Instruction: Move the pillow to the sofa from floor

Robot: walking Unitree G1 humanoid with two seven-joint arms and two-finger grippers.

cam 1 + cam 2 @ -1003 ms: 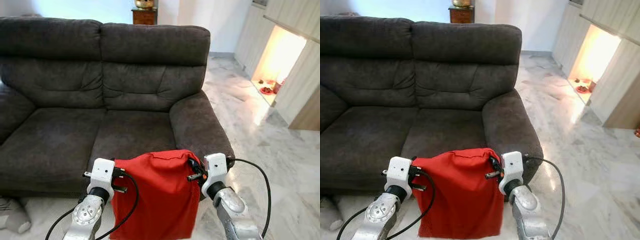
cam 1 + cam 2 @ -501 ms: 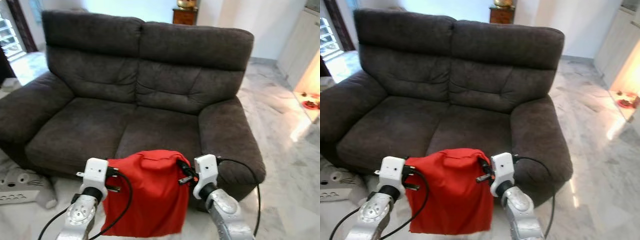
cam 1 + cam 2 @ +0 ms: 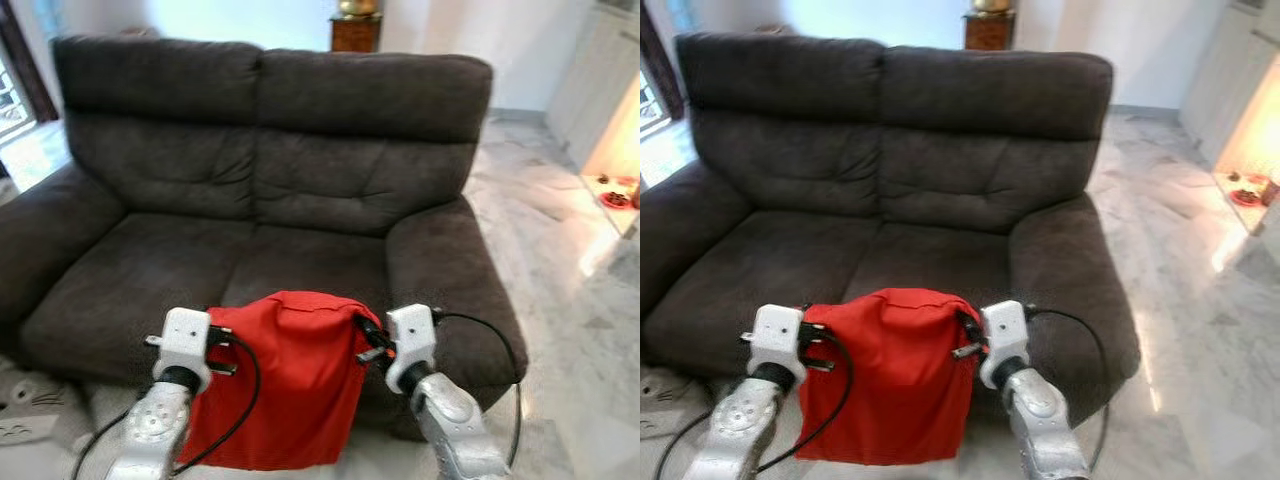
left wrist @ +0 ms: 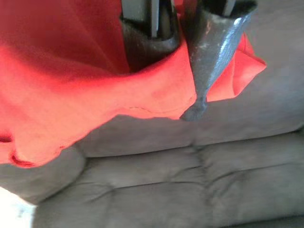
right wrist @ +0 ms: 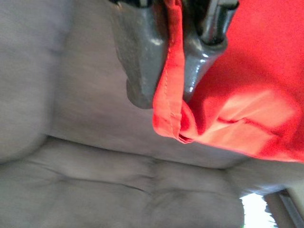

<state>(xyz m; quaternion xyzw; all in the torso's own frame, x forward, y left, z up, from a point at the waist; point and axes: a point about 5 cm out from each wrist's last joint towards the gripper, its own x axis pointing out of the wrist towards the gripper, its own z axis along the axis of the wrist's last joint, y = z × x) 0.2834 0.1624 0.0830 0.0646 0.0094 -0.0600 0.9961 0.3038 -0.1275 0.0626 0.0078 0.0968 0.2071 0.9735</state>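
A red pillow (image 3: 280,380) hangs between my two arms in front of the dark grey sofa (image 3: 270,200). My left gripper (image 3: 222,348) is shut on the pillow's left top corner; the left wrist view has red cloth (image 4: 71,95) pinched between the black fingers (image 4: 209,57). My right gripper (image 3: 368,340) is shut on the right top corner, with a red hem (image 5: 171,76) clamped between its fingers (image 5: 137,61). The pillow hangs at about the height of the seat's front edge, off the floor.
The sofa's two seat cushions (image 3: 160,270) lie bare behind the pillow. The right armrest (image 3: 450,270) is close to my right arm. A grey and white plush toy (image 3: 25,415) lies on the floor at the lower left. Marble floor (image 3: 590,300) stretches to the right.
The camera has shifted and come a little closer to the sofa. Both grippers keep their hold on the red pillow, which hangs the same way.
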